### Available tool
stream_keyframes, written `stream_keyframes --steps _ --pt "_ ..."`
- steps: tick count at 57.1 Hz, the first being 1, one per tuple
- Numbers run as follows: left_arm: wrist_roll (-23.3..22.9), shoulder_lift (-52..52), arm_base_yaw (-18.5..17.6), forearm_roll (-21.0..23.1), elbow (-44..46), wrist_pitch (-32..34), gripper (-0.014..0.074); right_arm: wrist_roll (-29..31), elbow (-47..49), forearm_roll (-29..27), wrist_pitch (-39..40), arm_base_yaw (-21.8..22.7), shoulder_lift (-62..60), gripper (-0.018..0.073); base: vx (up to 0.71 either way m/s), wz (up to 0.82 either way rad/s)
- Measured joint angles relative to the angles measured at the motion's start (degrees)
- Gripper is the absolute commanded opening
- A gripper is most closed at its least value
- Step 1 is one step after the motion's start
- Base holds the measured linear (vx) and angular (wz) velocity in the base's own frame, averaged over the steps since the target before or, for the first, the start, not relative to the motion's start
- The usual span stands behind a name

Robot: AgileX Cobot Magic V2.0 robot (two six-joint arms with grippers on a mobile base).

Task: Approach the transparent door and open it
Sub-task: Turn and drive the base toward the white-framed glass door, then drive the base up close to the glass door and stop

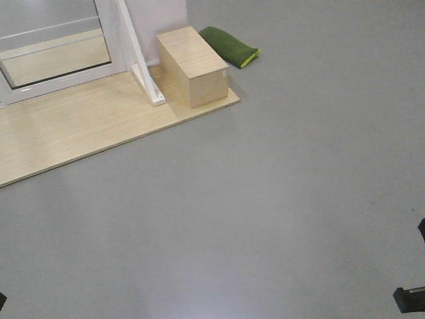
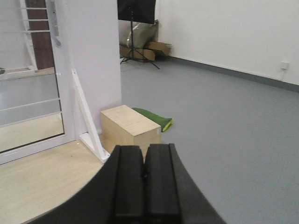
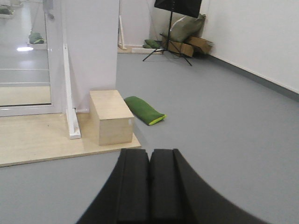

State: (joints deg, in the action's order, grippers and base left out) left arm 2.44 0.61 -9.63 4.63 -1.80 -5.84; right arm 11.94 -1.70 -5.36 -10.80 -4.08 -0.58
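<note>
Transparent door (image 2: 32,93) ahead — left tool (image 2: 144,156), right tool (image 3: 149,158) closed

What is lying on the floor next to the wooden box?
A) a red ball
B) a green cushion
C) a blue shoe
B: a green cushion with a yellow-green edge lies right beside the wooden box.

Ground: grey floor (image 1: 279,199), filling most of the view.
Upper left: pale wooden board (image 1: 80,126), flat on the floor.
Top left corner: lower part of transparent door (image 1: 53,53), white-framed, two thin white bars across.
Beside it: white slanted strut (image 1: 137,56), foot on the board.
Board's right corner: pale wooden box (image 1: 192,66).
Behind the box: green cushion (image 1: 227,45), yellow-green end, on the floor.
Lower right edge: black fitting (image 1: 408,299), cut off.
</note>
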Motion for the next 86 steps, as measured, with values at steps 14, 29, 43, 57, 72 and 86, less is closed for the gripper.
stream_keyframes --steps 14,29,43,57,72,86 --pt "0.0 0.0 0.0 0.0 0.0 0.0 -0.0003 0.0 0.0 0.0 0.0 0.0 0.0 -0.0001 0.53 0.45" --pt "0.0 0.0 0.0 0.0 0.0 0.0 -0.0003 0.0 0.0 0.0 0.0 0.0 0.0 -0.0001 0.51 0.47" --pt "0.0 0.0 0.0 0.0 0.0 0.0 -0.0003 0.0 0.0 0.0 0.0 0.0 0.0 -0.0001 0.50 0.50" --pt "0.0 0.0 0.0 0.0 0.0 0.0 -0.0003 0.0 0.0 0.0 0.0 0.0 0.0 -0.0001 0.50 0.39" --pt "0.0 0.0 0.0 0.0 0.0 0.0 -0.0003 0.0 0.0 0.0 -0.1 0.0 0.0 -0.0001 0.51 0.10" --pt "0.0 0.0 0.0 0.0 0.0 0.0 -0.0003 0.0 0.0 0.0 -0.1 0.0 0.0 -0.0001 0.51 -0.05"
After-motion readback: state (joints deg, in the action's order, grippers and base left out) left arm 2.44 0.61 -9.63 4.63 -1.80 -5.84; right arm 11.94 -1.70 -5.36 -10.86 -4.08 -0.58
